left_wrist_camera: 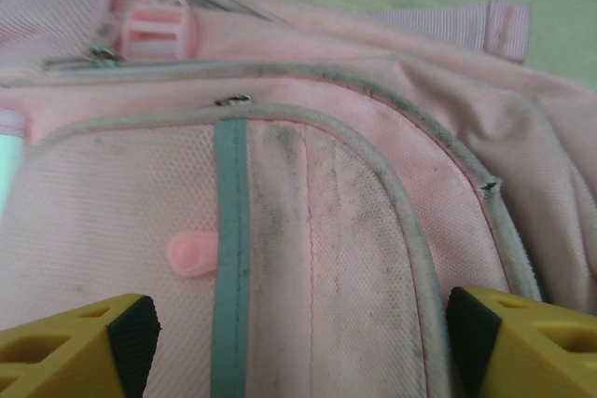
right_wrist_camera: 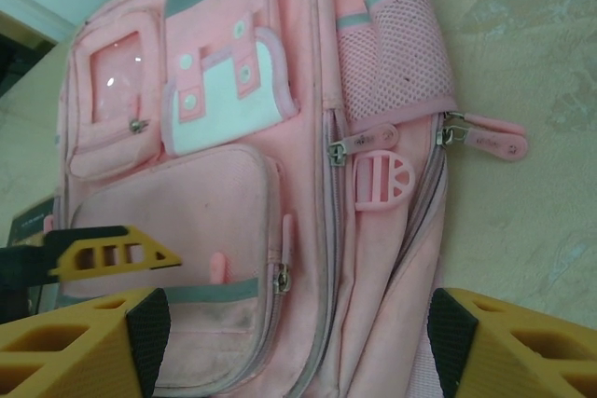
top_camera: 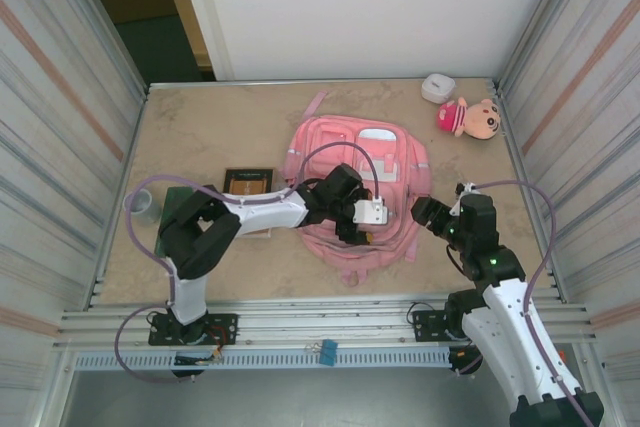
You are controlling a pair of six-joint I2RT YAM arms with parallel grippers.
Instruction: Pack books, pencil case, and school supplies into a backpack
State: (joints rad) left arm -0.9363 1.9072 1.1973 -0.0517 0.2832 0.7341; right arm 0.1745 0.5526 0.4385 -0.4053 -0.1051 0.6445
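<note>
The backpack [top_camera: 400, 162] is being seen lying flat, front up, in the middle of the table [top_camera: 220, 117], with its near part being covered by the left arm. The left gripper [top_camera: 362, 215] is being held over the front pocket. In the left wrist view its fingers [left_wrist_camera: 131, 328] are being kept spread wide with nothing pinched, and they are being cut off by the bottom edge. Whether they are touching the fabric cannot be told. The right gripper [top_camera: 425, 213] is being held just beside the backpack's right side, its jaws spread and empty. The book [top_camera: 247, 180] is lying on the table left of the backpack, its near edge being hidden under the left arm. A green object [top_camera: 170, 217] beneath that arm is being largely concealed and cannot be identified. A plush doll [top_camera: 468, 117] is lying at the far right corner.
</note>
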